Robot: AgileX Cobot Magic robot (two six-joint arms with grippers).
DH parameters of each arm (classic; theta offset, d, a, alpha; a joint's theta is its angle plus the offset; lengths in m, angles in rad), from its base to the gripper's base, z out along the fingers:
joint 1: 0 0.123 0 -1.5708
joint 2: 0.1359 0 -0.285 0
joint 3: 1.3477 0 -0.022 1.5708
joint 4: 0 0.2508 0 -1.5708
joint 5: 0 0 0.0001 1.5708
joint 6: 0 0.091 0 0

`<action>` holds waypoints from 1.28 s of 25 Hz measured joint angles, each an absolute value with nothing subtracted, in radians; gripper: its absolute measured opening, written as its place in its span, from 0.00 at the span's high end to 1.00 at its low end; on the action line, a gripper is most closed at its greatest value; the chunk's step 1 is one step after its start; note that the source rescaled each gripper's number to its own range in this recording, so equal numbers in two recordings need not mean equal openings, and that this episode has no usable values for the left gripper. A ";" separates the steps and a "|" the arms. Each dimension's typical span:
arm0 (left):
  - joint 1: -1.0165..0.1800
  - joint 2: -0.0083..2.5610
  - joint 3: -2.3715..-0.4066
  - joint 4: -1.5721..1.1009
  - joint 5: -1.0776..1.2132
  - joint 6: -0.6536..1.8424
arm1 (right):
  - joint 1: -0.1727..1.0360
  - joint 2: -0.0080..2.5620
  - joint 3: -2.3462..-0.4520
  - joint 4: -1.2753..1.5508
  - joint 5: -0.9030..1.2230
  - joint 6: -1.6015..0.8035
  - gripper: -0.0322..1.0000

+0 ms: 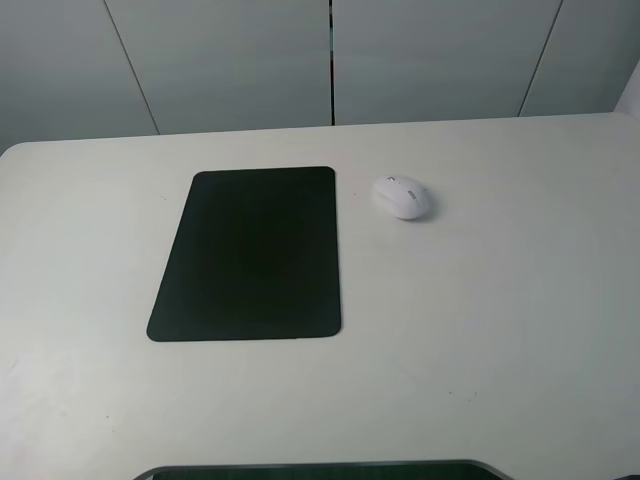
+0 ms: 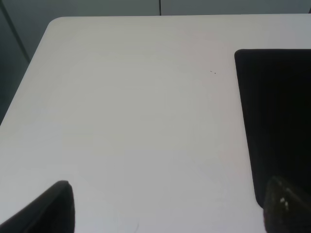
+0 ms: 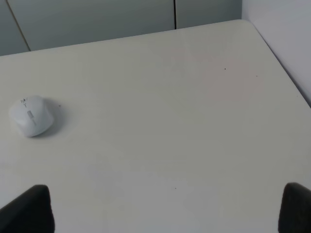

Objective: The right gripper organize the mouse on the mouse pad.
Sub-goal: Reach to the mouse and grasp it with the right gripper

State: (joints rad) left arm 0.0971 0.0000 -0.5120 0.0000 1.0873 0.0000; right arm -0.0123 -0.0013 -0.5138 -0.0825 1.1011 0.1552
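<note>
The white mouse (image 1: 402,196) lies on the white table just right of the black mouse pad (image 1: 250,255), near its far right corner and apart from it. The pad lies flat with nothing on it. The mouse also shows in the right wrist view (image 3: 31,115), well ahead of my right gripper (image 3: 165,208), whose two black fingertips (image 3: 29,208) stand wide apart and hold nothing. My left gripper (image 2: 165,208) is open too, over bare table beside the pad's edge (image 2: 274,121). Neither gripper shows in the high view.
The white table (image 1: 500,330) ends at a grey panelled wall (image 1: 330,60) behind. A dark edge (image 1: 320,470) runs along the bottom of the high view. A white wall (image 3: 286,29) borders the table on the right.
</note>
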 joint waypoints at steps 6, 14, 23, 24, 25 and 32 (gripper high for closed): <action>0.097 0.000 -0.512 0.000 1.087 0.000 | -0.012 0.014 -0.519 -0.082 1.103 0.143 0.00; 0.097 0.000 -0.512 0.000 1.087 0.000 | -0.012 0.249 -0.628 -0.043 1.105 0.081 0.00; 0.097 0.000 -0.512 0.000 1.087 0.000 | -0.012 0.571 -0.876 0.044 1.103 -0.018 0.00; 0.097 0.000 -0.512 0.000 1.087 0.000 | -0.012 0.612 -0.902 0.048 1.103 -0.018 0.00; 0.097 0.000 -0.512 0.000 1.087 0.000 | -0.012 0.653 -0.933 0.056 1.103 -0.018 0.00; 0.097 0.000 -0.512 0.000 1.087 0.000 | -0.012 0.937 -1.114 0.114 1.103 -0.051 0.00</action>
State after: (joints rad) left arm 0.0971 0.0000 -0.5120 0.0000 1.0873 0.0000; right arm -0.0123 0.9373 -1.1141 0.1140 1.1029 -0.0509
